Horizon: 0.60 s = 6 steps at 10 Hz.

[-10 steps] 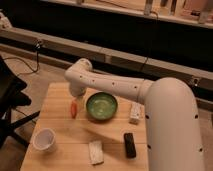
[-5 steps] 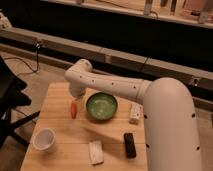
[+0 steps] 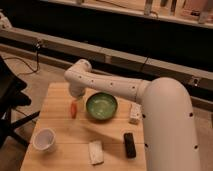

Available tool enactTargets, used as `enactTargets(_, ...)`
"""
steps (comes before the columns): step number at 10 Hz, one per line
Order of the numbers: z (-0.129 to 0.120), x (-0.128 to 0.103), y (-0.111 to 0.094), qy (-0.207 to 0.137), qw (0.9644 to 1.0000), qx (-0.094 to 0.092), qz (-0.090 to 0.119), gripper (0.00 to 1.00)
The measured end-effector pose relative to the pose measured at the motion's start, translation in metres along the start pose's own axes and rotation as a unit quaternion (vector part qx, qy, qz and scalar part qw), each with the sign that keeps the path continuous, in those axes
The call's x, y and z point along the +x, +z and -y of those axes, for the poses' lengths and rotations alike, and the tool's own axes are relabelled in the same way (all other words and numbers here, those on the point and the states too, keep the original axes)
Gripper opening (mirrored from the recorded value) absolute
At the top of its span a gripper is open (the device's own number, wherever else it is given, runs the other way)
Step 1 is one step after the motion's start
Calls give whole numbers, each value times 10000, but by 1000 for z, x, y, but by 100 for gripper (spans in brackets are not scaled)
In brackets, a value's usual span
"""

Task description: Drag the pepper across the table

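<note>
The pepper [image 3: 74,108] lies on the left half of the bench [image 3: 60,125], pointing roughly toward and away from the camera.

Along the near edge stand a white cup [image 3: 45,140] at the left, a flat white packet [image 3: 95,152] in the middle and a black bar [image 3: 129,145] toward the right. Between the cup and the pepper there is bare wood, and more bare wood runs from the pepper out to the left edge.

In the middle row, the green bowl [image 3: 101,106] sits just beside the pepper on its right, and a small white box [image 3: 134,113] stands right of the bowl near the right edge.

The gripper [image 3: 76,96] hangs just beyond the pepper's far end, well above it and not touching it; it cannot be made out whether the gripper is spread or pressed together. The white arm [image 3: 117,87] reaches in from the right over the bowl.

Behind the gripper, a strip of bare wood runs to the far edge.

Compared with half a second ago, the arm has moved slightly; the pepper and other items sit in the same places.
</note>
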Motion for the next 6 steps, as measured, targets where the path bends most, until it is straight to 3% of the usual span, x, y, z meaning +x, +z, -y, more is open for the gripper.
enactTargets(3, -1, -5, 6, -236, 9997, -56, -19, 80)
enactTargets(6, 1, -7, 20, -251, 9997, 17, 10, 80)
